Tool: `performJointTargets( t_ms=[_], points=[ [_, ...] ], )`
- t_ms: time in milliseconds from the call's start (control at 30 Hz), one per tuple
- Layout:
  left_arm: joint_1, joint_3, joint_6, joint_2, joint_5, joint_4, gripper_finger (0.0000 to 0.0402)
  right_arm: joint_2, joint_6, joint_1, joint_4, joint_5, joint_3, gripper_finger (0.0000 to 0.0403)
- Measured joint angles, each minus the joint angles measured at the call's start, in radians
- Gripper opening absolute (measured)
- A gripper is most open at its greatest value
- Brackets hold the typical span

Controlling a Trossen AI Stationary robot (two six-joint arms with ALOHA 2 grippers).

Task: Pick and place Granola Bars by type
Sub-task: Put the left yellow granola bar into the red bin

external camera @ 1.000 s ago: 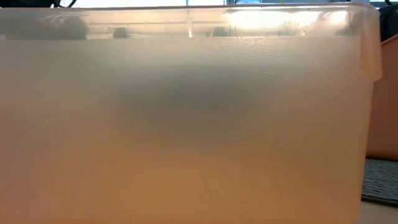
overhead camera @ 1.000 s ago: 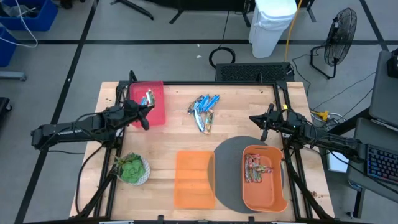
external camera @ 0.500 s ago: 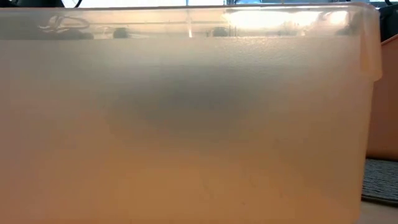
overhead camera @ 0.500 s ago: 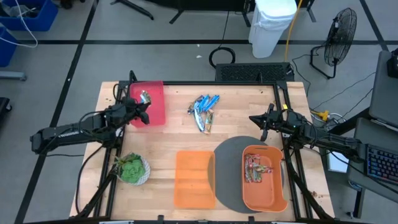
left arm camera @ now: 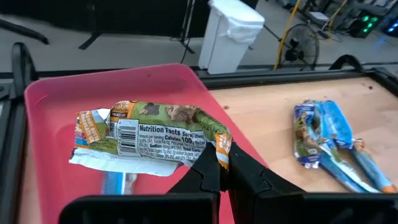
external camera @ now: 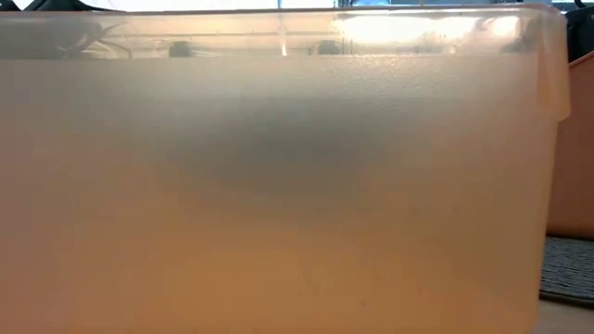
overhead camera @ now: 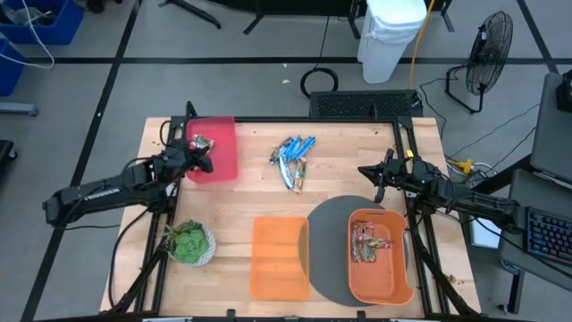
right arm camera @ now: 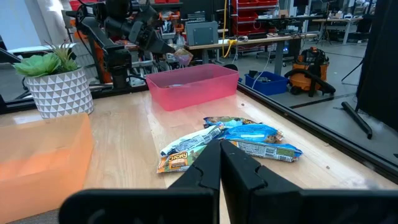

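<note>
My left gripper (overhead camera: 202, 152) is over the pink bin (overhead camera: 223, 161) at the table's far left, shut on a green-and-orange wrapped granola bar (left arm camera: 152, 134). A blue bar (left arm camera: 118, 182) lies on the bin's floor below it. A pile of blue and greenish bars (overhead camera: 293, 156) lies on the wood at the far middle and also shows in the right wrist view (right arm camera: 230, 140). Several reddish-brown bars (overhead camera: 365, 240) lie in the orange bin (overhead camera: 393, 277). My right gripper (overhead camera: 368, 175) is shut and empty, to the right of the pile. My left gripper pinches the bar's orange end seam (left arm camera: 220, 149) between its two fingertips. The bar sticks out sideways from the fingers, across them, its nutrition label up. It is roughly level and lifted clear above the pink bin's floor.
An empty orange bin (overhead camera: 279, 257) stands at the near middle and fills the low view with its wall (external camera: 278, 186). A grey round mat (overhead camera: 331, 233) lies under the right orange bin. A green plant in a white pot (overhead camera: 189, 241) stands near left.
My left gripper, still shut on the bar, has gone a little toward the table's left and far edge. The bar has moved from the pink bin's right part toward its left part and stays lifted.
</note>
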Motion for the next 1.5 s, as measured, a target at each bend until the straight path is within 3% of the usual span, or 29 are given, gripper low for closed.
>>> performJointTargets(
  t_ms=[200, 300, 467, 1100, 1500],
  points=[
    [0.022, -0.031, 0.012, 0.000, 0.000, -0.003, 0.0010, 0.000, 0.000, 0.000, 0.000, 0.000, 0.000, 0.0000],
    [0.033, -0.079, 0.030, 0.000, 0.006, 0.085, 0.0010, 0.000, 0.000, 0.000, 0.000, 0.000, 0.000, 0.0000],
    [0.088, -0.167, 0.118, 0.017, 0.157, 0.307, 0.0010, 0.000, 0.000, 0.000, 0.000, 0.000, 0.000, 0.0000],
    [0.417, -0.169, 0.195, 0.229, 0.465, 0.493, 0.0010, 0.000, 0.000, 0.000, 0.000, 0.000, 0.000, 0.0000],
    [0.486, -0.164, 0.222, 0.300, 0.483, 0.481, 0.0010, 0.000, 0.000, 0.000, 0.000, 0.000, 0.000, 0.0000]
  ],
)
